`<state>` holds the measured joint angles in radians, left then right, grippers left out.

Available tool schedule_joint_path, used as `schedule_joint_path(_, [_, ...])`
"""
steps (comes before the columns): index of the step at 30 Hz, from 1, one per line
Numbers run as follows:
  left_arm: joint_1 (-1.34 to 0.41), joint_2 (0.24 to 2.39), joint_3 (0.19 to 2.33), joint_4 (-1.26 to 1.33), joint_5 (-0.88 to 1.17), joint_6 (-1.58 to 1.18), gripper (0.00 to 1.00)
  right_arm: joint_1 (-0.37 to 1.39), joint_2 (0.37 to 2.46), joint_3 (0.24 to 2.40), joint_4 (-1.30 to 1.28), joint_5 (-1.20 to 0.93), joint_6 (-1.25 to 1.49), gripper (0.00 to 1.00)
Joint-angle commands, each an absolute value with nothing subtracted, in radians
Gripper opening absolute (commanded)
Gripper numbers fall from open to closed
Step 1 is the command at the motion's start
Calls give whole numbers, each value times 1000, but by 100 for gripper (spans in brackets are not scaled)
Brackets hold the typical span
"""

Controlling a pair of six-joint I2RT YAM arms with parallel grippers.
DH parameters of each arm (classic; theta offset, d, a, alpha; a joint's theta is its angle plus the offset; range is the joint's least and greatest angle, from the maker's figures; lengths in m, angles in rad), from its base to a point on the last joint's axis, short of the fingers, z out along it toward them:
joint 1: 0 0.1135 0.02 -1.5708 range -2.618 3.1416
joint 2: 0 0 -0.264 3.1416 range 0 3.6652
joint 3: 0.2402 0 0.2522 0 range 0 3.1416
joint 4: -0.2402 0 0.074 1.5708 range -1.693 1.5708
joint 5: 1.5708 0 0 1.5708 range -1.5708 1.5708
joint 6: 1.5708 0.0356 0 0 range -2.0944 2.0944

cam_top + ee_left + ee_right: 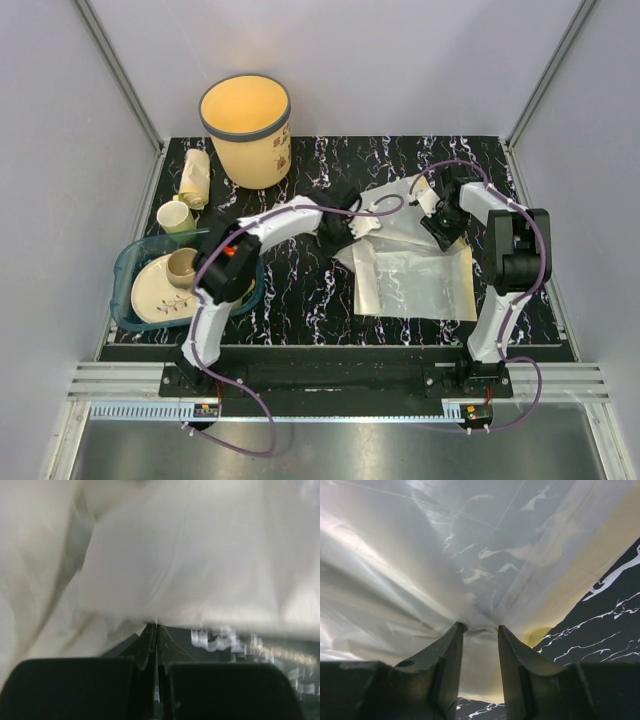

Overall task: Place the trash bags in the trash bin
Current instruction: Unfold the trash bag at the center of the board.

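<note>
**On the marbled bench, both hands are at the plastic sheet**

Far left on the bench, a teal tray carries a cream plate with a cup tipped on it. Just behind the tray stands a second cream cup, and beyond that lies a pale bundle, rolled up, close to the left wall. Next along, at the back edge, is the trash bin: upright, mouth open, dark rim band on top, nothing to be seen inside it from above.

Now to the middle. The left arm reaches across, and the left hand sits at the crumpled left edge of the trash bag. From the wrist, its fingers are pressed tight together, and the film comes right down to their tips, its edge caught there as far as that blurred view shows.

The bag itself is spread as a wide, translucent sheet on the right half of the bench, well apart from the bin, the marbling showing through it.

Over on the right, the right hand comes down on the sheet's rear part. Its fingers stand apart with a clear gap, tips resting on the film, which puckers between them. Nothing is clamped there.
</note>
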<state>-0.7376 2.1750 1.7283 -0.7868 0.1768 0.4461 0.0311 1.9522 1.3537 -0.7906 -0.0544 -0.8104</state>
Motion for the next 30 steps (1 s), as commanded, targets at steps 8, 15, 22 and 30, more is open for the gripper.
schedule_joint_path(8, [-554,1842,1474,-933,180,837,0,6,2006,1365,-710,51,-861,40])
schedule_joint_path(15, [-491,1830,1467,-916,112,965,0,5,2049,1399,-690,94,-881,40])
schedule_joint_path(22, [-483,1836,1482,-880,125,951,1,5,2066,1509,-731,89,-878,43])
schedule_joint_path(30, [-534,1609,1375,-835,382,729,61,5,1816,1609,-1058,-196,-818,66])
